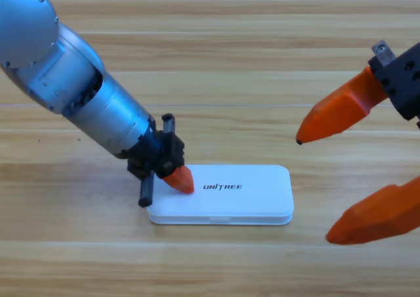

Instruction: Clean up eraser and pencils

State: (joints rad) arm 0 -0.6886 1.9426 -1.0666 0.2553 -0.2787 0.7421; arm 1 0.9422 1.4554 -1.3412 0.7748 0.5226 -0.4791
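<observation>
The white case (249, 195) lies shut in the lower middle of the table, lid down, with "UNITREE" printed on top. My left gripper (181, 179) comes down from the upper left, and its orange tip rests on the left end of the lid; the jaws show as one closed point with nothing held. At the right edge my right gripper (314, 189) looms large and stands open, its two orange jaws spread wide just right of the case and touching nothing. The eraser and the pencils are hidden from view.
The left arm's grey body (72, 80) crosses the upper left of the wooden table (230, 61).
</observation>
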